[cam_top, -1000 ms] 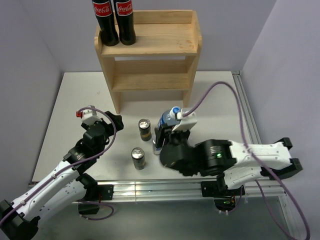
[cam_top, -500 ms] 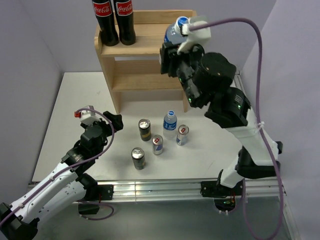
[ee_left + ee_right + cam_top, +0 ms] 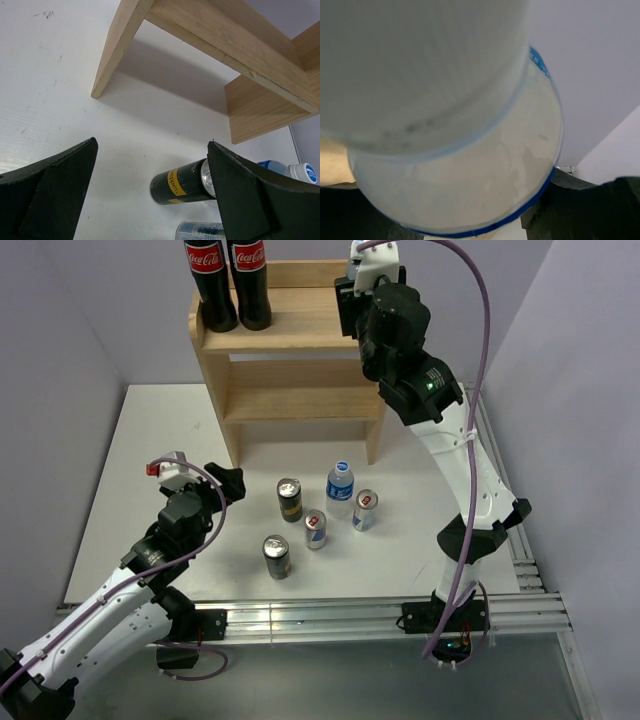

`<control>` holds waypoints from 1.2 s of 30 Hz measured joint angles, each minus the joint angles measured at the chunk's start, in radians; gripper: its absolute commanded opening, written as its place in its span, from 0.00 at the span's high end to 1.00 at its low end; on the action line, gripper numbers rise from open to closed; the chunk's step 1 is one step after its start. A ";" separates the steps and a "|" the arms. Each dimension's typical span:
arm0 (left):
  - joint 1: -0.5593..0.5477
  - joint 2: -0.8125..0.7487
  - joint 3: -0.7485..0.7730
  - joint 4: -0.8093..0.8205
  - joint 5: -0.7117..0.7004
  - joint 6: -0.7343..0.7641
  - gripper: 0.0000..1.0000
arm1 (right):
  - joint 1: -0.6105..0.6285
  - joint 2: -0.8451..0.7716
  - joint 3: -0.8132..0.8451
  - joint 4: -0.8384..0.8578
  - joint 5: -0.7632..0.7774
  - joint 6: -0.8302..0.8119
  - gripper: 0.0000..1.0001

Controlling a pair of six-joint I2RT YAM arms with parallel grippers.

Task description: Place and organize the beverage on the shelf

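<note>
Right claw (image 3: 350,302): up at the top centre of the overhead frame, over the right end of the shelf's top tier, and clamped tight on a water bottle!
Held water bottle (image 3: 470,175): it fills the right wrist view, pale and blurred with a thin blue edge. Dark fingers (image 3: 585,210) show at the lower corners. Whether its base touches the wood, I cannot tell.
Shelf (image 3: 310,328): light wood, two tiers, standing at the back of the white table (image 3: 150,440). The middle of the top tier is bare.
Coca-Cola bottles (image 3: 212,285): two of them, upright and side by side at the left end of the top tier.
Left claw (image 3: 151,150): spread wide with nothing between the fingers, low over the table at the left of the overhead frame and looking toward the shelf's leg.
On the table: a cluster stands in front of the shelf at centre frame. There is a second water bottle (image 3: 340,485), a dark can (image 3: 289,500) to its left, and another dark can (image 3: 276,557) nearest the arms. A slim blue-silver can (image 3: 315,529) and a second slim can (image 3: 365,510) stand between and to the right. All are upright and near one another.
</note>
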 measured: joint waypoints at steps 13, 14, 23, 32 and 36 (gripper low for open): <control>-0.001 0.066 -0.013 0.024 0.000 0.019 0.01 | -0.127 0.032 0.038 -0.016 -0.127 0.145 1.00; -0.001 0.072 -0.013 0.025 0.000 0.019 0.01 | -0.132 0.032 0.037 -0.023 -0.133 0.163 1.00; -0.001 0.111 -0.013 0.037 0.000 0.019 0.01 | -0.196 0.032 0.013 -0.127 -0.179 0.321 1.00; -0.001 0.168 -0.013 0.058 0.004 0.019 0.01 | -0.256 0.032 0.014 -0.135 -0.263 0.413 0.56; -0.001 0.190 -0.013 0.071 0.005 0.020 0.01 | -0.268 0.043 0.018 -0.125 -0.278 0.426 0.21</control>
